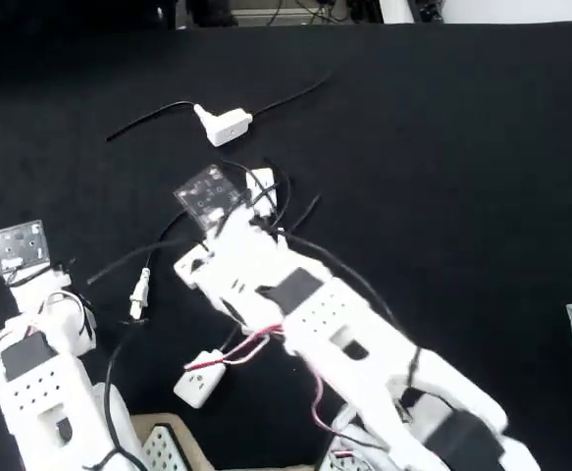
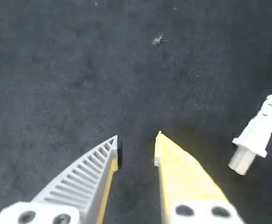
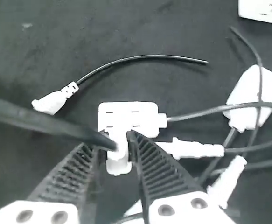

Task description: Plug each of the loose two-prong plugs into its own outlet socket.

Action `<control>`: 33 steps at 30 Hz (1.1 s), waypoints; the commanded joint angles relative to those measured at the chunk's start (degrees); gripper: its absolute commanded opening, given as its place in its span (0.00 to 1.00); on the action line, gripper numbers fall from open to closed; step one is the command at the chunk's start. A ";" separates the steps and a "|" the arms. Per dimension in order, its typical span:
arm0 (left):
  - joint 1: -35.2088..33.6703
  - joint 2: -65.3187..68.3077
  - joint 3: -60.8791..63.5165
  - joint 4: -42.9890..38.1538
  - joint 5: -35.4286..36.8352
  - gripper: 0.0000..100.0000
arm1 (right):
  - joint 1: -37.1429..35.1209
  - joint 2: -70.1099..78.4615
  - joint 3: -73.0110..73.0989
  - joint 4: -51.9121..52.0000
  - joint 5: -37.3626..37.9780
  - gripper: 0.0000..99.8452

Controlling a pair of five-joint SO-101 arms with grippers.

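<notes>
Three outlet sockets [image 3: 129,116] and four two-prong plugs [image 3: 196,149] lie close around the right gripper [image 3: 120,139], the held plug [image 3: 117,162] among them pinched between its fingers [image 3: 152,163], while one lone plug [image 2: 252,140] lies just beside the left gripper [image 2: 137,137].

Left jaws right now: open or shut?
Open. In the left wrist view the left jaws stand apart with bare black table between them, holding nothing; a loose plug lies nearby, untouched.

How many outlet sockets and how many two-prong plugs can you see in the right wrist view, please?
Outlet sockets: 3
Two-prong plugs: 4
Total: 7
</notes>
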 commanded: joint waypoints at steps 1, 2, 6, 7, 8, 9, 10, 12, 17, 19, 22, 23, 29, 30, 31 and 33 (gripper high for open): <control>-0.40 -3.25 0.48 -1.14 0.53 0.14 | -0.97 5.85 -5.58 -4.40 1.67 0.01; -0.40 -3.69 0.84 -1.23 0.53 0.14 | -0.97 7.34 -6.46 -4.48 1.67 0.01; -0.31 -5.01 1.54 -1.23 0.53 0.14 | -2.46 11.56 -9.80 -4.48 1.67 0.01; -0.31 -5.19 1.63 -1.41 0.53 0.14 | -2.64 12.18 -10.59 -4.48 1.67 0.01; -0.31 -5.36 1.71 -1.41 0.53 0.14 | -2.73 12.97 -11.30 -4.57 1.67 0.01; -0.31 -5.54 1.71 -1.32 0.53 0.14 | -2.73 13.49 -11.82 -4.75 1.67 0.01; -0.31 -5.54 1.71 -1.32 0.53 0.14 | -2.73 14.29 -12.09 -5.71 1.67 0.01; -0.31 -5.45 1.89 -1.41 0.53 0.14 | -2.73 15.60 -12.18 -8.09 1.67 0.01; -0.31 -5.45 1.98 -1.49 0.53 0.14 | -2.73 18.51 -12.00 -10.11 1.76 0.01; -0.31 -5.45 1.98 -1.49 0.53 0.14 | -2.73 19.03 -12.00 -10.20 1.76 0.01; -0.22 -5.45 1.98 -1.49 0.53 0.14 | -2.73 19.47 -12.18 -10.20 1.76 0.01; -0.22 -5.45 1.98 -1.49 0.44 0.14 | -2.73 19.47 -12.18 -10.20 1.76 0.01; -0.22 -5.45 1.98 -1.49 0.44 0.14 | -3.08 19.47 -11.91 -10.20 1.23 0.01; -0.22 -5.45 1.98 -1.49 0.44 0.14 | -3.34 19.47 -11.82 -10.11 1.23 0.01; -0.22 -5.45 1.98 -1.49 0.35 0.14 | -3.43 19.47 -11.82 -10.11 1.23 0.01; -0.22 -5.45 1.98 -1.49 0.35 0.14 | -3.87 19.47 -11.82 -10.11 1.23 0.01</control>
